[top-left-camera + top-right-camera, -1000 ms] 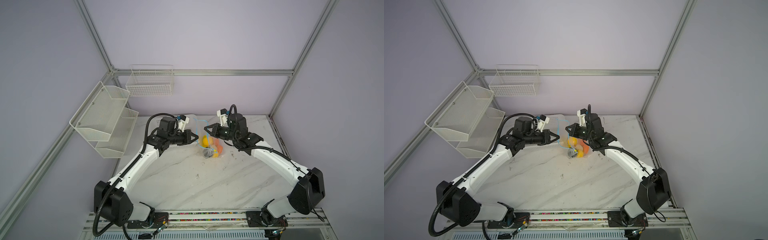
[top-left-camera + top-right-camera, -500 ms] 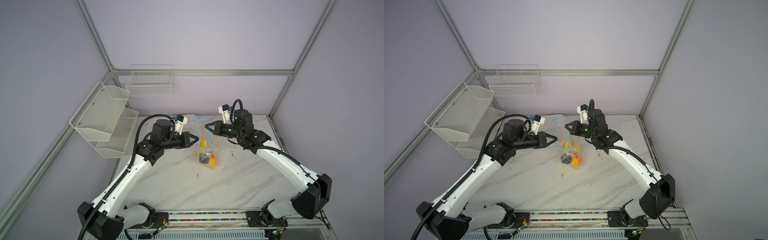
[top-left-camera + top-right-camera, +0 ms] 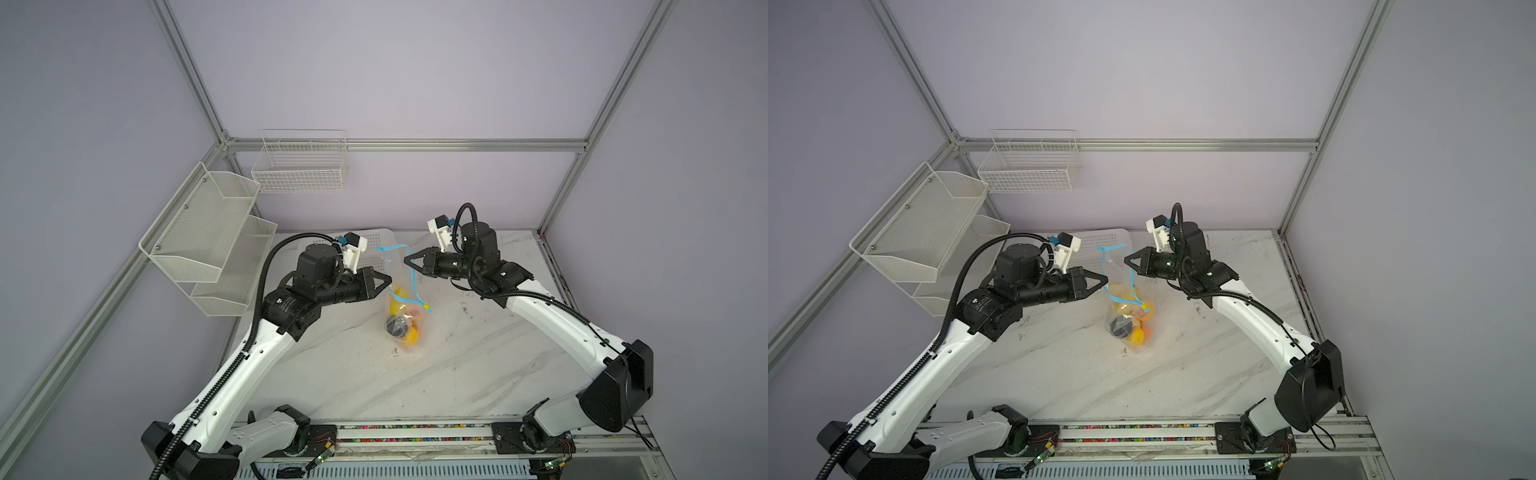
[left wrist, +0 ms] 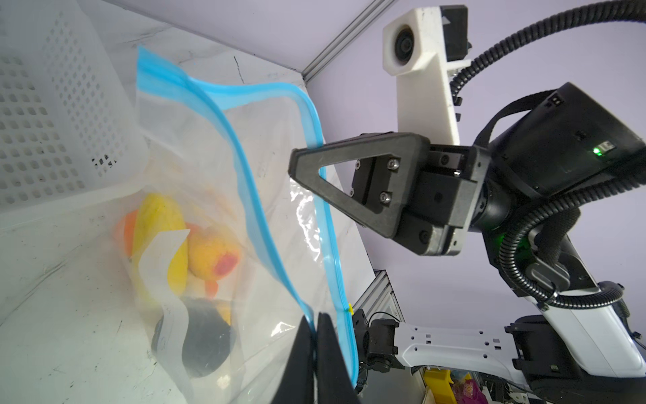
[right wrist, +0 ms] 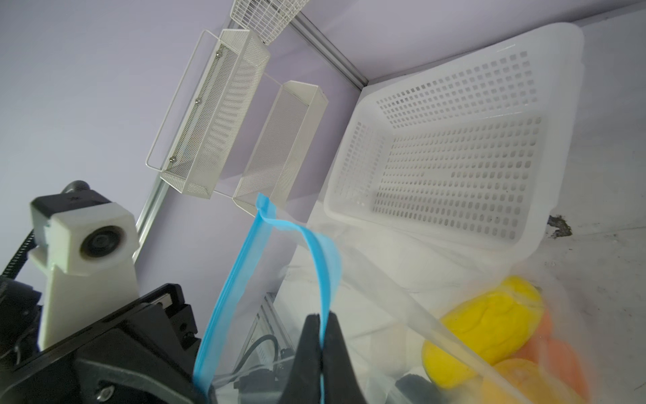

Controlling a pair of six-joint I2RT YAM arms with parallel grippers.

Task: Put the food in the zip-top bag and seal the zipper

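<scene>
Left wrist view: a white perforated basket (image 4: 42, 115) stands just behind the zip-top bag (image 4: 272, 147), at its eleven o'clock in both top views. Left gripper (image 4: 316, 325) and right gripper (image 5: 322, 325) each clamp one lip of the blue zipper (image 4: 244, 175), mouth gaping. Food (image 4: 164, 238) fills the bag's bottom, seemingly resting on the table (image 3: 353, 374). Left arm (image 3: 257, 353) and right arm (image 3: 552, 316) reach inward, wrists roughly level.

The bag (image 3: 398, 268) hangs above the middle of the table (image 3: 415, 386), the left gripper (image 3: 389, 282) pinching its mouth from the left and the right gripper (image 3: 405, 260) from the right; the food (image 3: 400, 326) lies in its bottom (the basket (image 3: 376, 239) stands just behind it).
</scene>
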